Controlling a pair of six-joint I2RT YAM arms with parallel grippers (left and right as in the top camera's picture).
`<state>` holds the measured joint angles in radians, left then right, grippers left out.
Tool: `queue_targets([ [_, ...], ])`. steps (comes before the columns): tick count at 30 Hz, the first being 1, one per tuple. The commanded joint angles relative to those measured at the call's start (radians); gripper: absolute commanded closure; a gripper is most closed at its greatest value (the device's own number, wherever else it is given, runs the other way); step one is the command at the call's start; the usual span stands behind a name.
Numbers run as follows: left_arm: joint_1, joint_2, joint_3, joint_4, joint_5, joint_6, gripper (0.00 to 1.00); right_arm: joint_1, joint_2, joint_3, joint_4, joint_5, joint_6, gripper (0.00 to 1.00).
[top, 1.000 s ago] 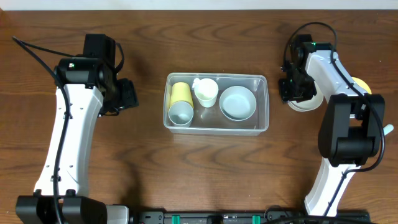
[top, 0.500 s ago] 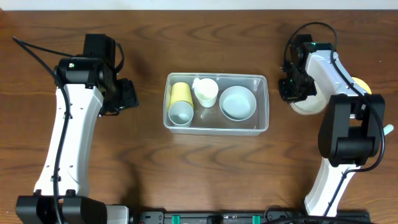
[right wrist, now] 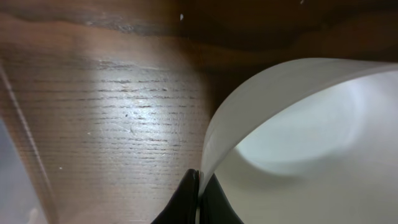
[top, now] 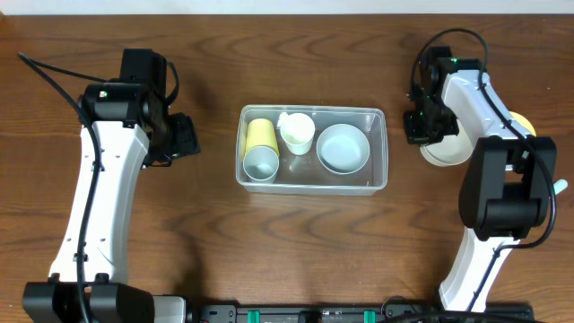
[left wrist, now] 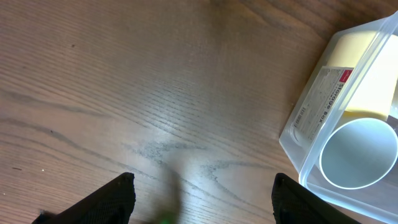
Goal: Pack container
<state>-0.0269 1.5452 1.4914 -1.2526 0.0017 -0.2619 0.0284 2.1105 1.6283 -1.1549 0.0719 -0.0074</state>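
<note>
Pinching the white bowl (right wrist: pixel 298 137) near the right edge of the tabletop (top: pixel 296 251), right gripper (right wrist: pixel 199 186) jaws tight on its rim. Next: lift it into the container (top: pixel 359 109). Wide, empty jaws on the left gripper (left wrist: pixel 202 199).

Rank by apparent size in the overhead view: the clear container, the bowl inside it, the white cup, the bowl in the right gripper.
1. container
2. packed bowl and gripped bowl: unranked, since the right arm hides part of the gripped one
3. white cup
</note>
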Motion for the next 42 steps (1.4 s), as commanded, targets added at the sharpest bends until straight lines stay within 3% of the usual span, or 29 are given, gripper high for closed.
queue_targets([
  [1,0.006,0.003,-0.004,-0.002,0.007,0.005,0.29,0.002,-0.093,0.078,-0.024,-0.017,0.014,0.99],
  [9,0.006,0.003,-0.004,-0.003,0.007,0.006,0.29,0.082,-0.356,0.188,-0.051,-0.026,-0.012,0.99],
  [14,0.006,0.003,-0.004,-0.002,0.007,0.005,0.29,0.207,-0.448,0.188,-0.059,-0.158,-0.108,0.99],
  [24,0.006,0.003,-0.004,-0.002,0.007,0.006,0.29,0.465,-0.373,0.139,-0.054,-0.155,-0.078,0.99],
  [42,0.006,0.003,-0.004,-0.002,0.007,0.006,0.29,0.502,-0.206,0.032,0.009,-0.154,-0.035,0.98],
])
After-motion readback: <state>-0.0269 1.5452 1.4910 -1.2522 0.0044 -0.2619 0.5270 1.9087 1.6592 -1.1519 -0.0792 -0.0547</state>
